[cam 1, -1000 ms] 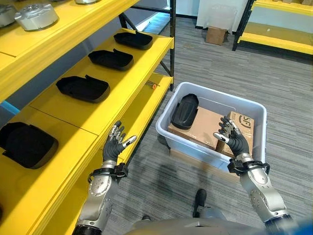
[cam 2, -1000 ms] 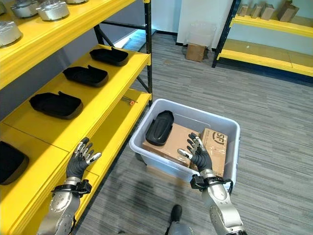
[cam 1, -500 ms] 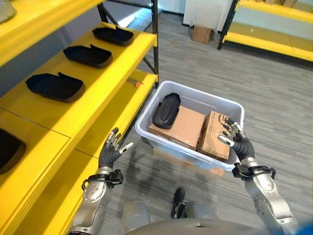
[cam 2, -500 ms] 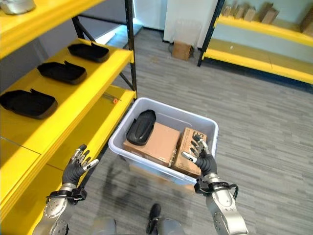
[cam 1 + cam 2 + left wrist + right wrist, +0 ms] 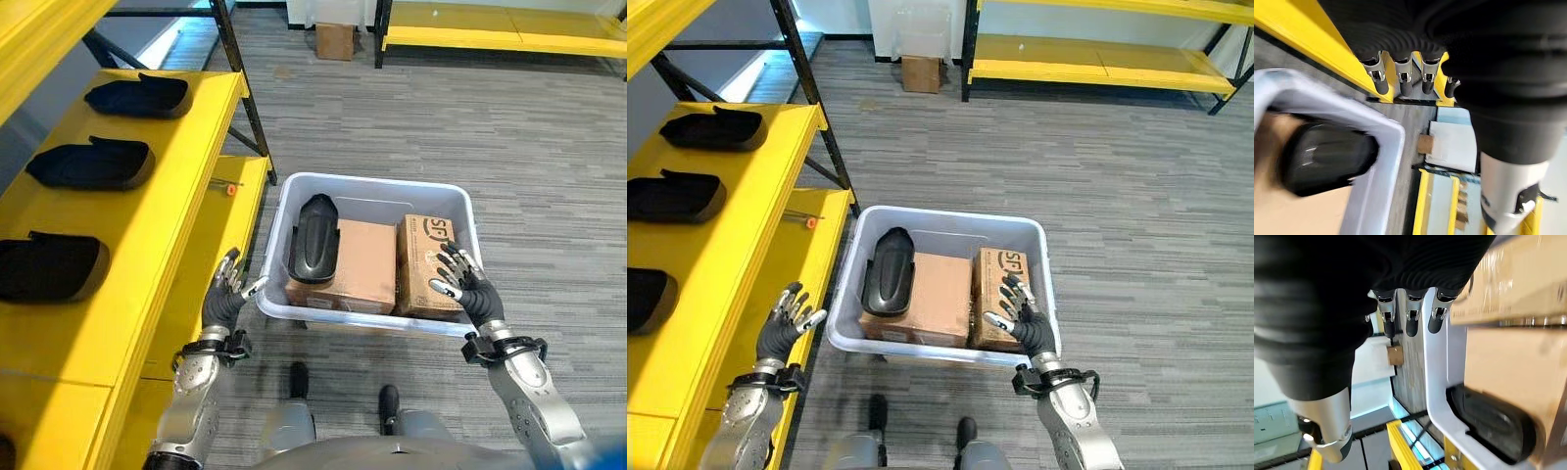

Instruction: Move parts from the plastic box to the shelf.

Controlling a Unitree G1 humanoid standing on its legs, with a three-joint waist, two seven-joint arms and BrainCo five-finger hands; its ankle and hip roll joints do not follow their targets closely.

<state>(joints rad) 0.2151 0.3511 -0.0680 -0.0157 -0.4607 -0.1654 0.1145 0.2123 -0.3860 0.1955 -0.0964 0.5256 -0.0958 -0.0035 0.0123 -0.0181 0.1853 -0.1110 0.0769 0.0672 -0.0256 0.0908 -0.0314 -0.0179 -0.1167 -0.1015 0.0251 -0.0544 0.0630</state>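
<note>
The left hand (image 5: 227,300) hovers with fingers spread and relaxed, holding nothing, just outside the near left corner of the pale grey plastic box (image 5: 370,185), between it and the yellow metal shelf (image 5: 186,176). The right hand (image 5: 467,287) is likewise open and empty, its fingers splayed over the box's near right rim, above the smaller brown cardboard carton (image 5: 426,255).

The part to move is a black moulded oblong shell with a rounded, ribbed back (image 5: 314,237). It lies in the box's left half, on top of the larger brown cardboard carton (image 5: 358,262). Three similar black moulded parts (image 5: 91,164) sit in a row on the shelf's middle level, well apart from each other.

Against the frames a second ago, the head camera has swung: the box now sits square in front, where it was angled off to the right. Both hands have kept their open pose and have come nearer to the box's near corners. The black shell has not moved inside the box.
</note>
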